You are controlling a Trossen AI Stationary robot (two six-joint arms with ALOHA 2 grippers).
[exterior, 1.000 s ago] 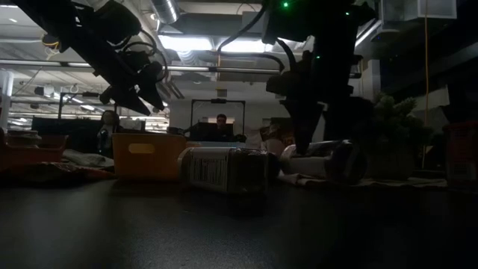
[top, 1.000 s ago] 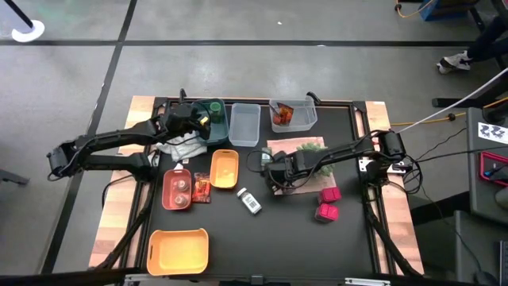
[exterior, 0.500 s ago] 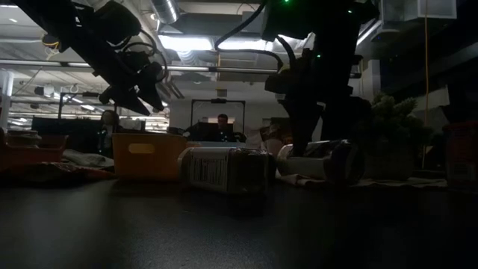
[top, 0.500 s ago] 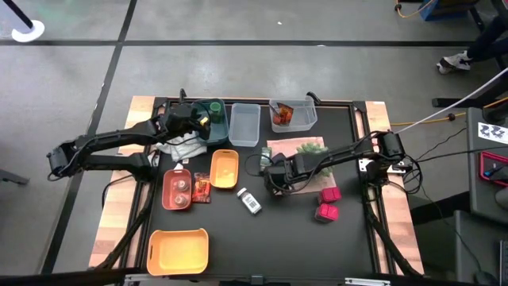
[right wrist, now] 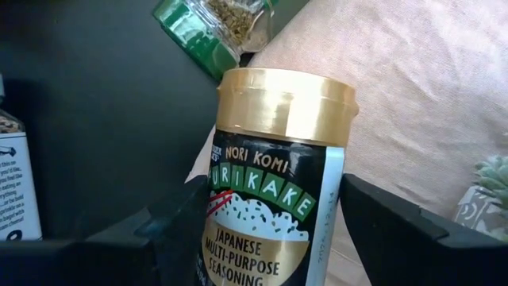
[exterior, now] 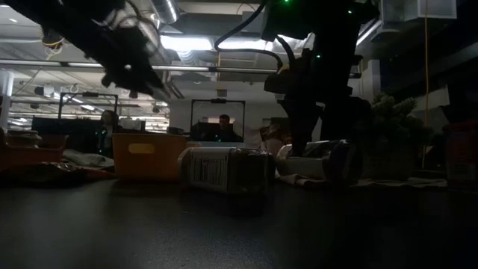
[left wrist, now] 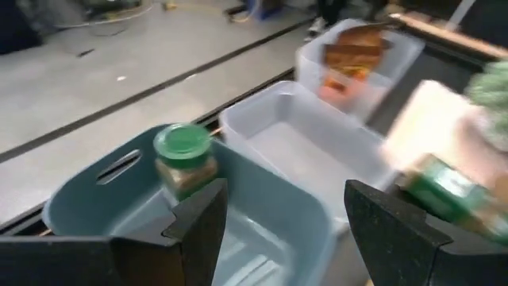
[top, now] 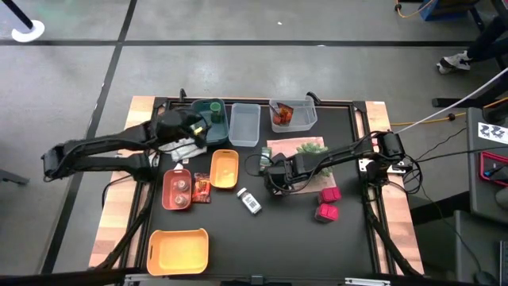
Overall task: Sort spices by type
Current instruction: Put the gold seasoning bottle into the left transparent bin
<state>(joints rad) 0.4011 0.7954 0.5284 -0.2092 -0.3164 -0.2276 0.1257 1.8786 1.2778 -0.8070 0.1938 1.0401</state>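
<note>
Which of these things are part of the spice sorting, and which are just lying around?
Spice sorting: furikake jar in right gripper, green-lidded jar ahead of left gripper, white labelled bottle, magenta boxes, red-orange packets.
Lying around: spiky green plant, pinkish mat.

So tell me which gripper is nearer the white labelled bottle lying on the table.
Right. The right gripper sits just beside the white labelled bottle, toward the table's back and right. The left gripper is far off, over the teal bin at the back left.
</note>
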